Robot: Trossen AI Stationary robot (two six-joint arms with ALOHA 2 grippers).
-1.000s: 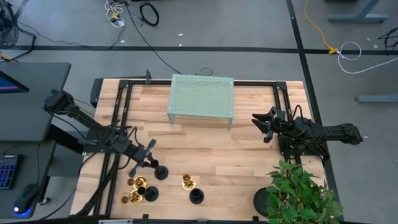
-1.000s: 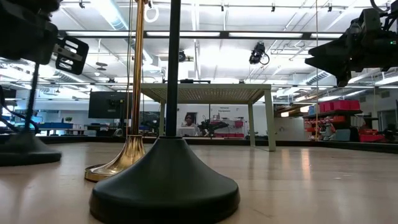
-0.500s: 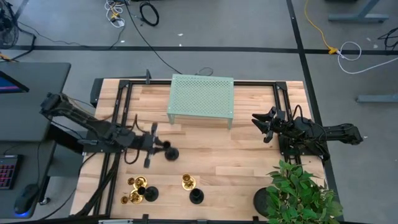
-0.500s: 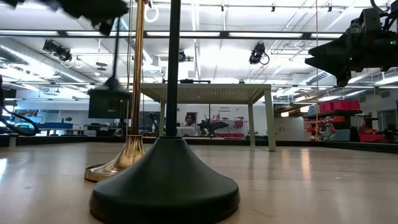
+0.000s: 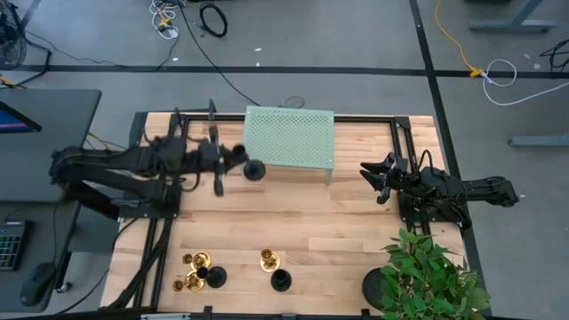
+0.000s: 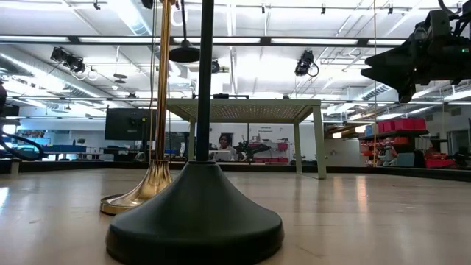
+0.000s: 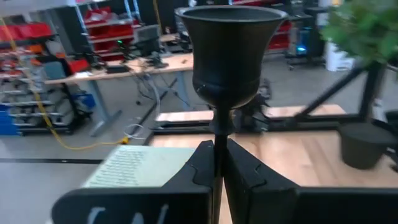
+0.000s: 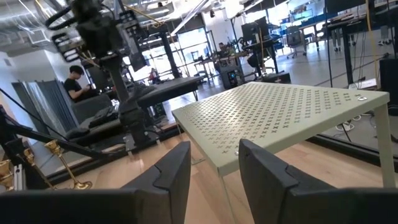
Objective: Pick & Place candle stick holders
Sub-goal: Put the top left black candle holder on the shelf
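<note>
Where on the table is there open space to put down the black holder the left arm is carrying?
The perforated green shelf has a bare top. Bare wood spans the middle between it and the near-edge holders. The near-left corner is crowded: brass holders and black holders. The plant fills the near-right corner. The left gripper carries the black holder; the right gripper waits.

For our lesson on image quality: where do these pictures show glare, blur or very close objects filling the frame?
Low view: ceiling lights glare, and the black candlestick holder's base looms large. Left wrist view: the held black candlestick holder is sharp, the green plant blurred. High view: even light, though the left gripper looks slightly smeared.
</note>
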